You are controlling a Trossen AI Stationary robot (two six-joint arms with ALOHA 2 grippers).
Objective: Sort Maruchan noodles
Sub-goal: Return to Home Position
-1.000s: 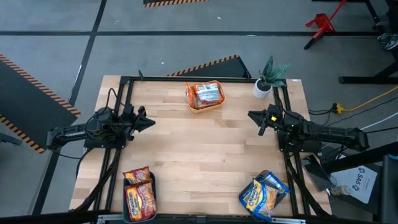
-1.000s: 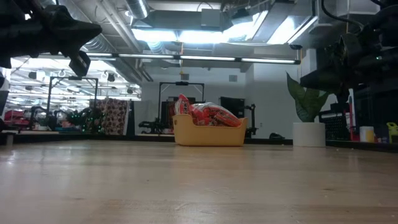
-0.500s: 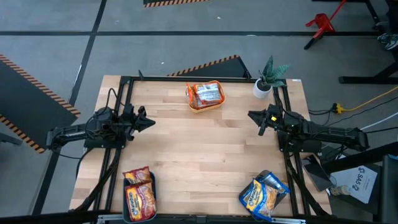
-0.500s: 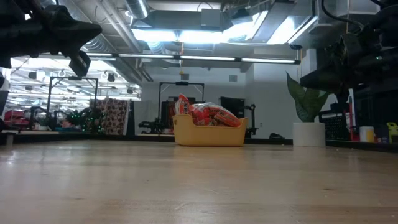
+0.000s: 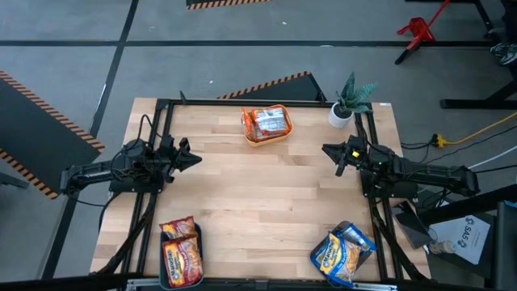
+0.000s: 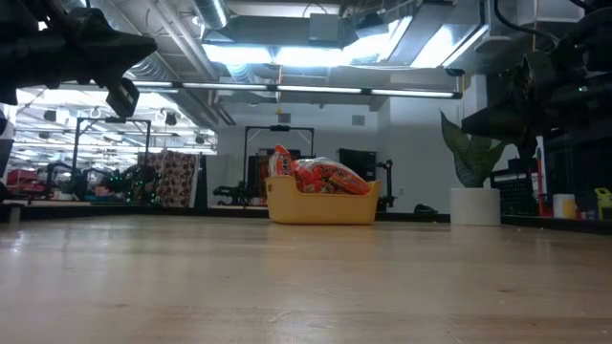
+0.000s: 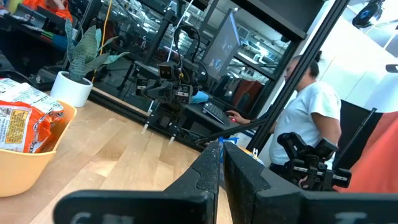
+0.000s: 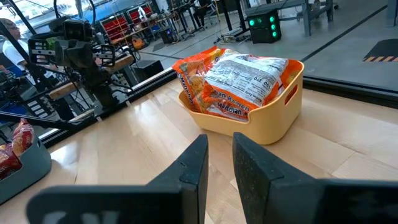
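The Maruchan noodles all lie in bins. Orange packets fill the yellow bin at the table's far middle, red ones the grey bin at the near left, and blue ones the teal bin at the near right. My left gripper hangs shut above the table's left side, pointing toward the middle. My right gripper hangs above the right side, facing it, with a narrow gap between its fingers. Neither has anything between its fingers.
A potted plant stands at the far right corner. A black frame runs along the table's edges. Bare wood lies between the two arms and the three bins. A person in a white shirt sits beyond the table.
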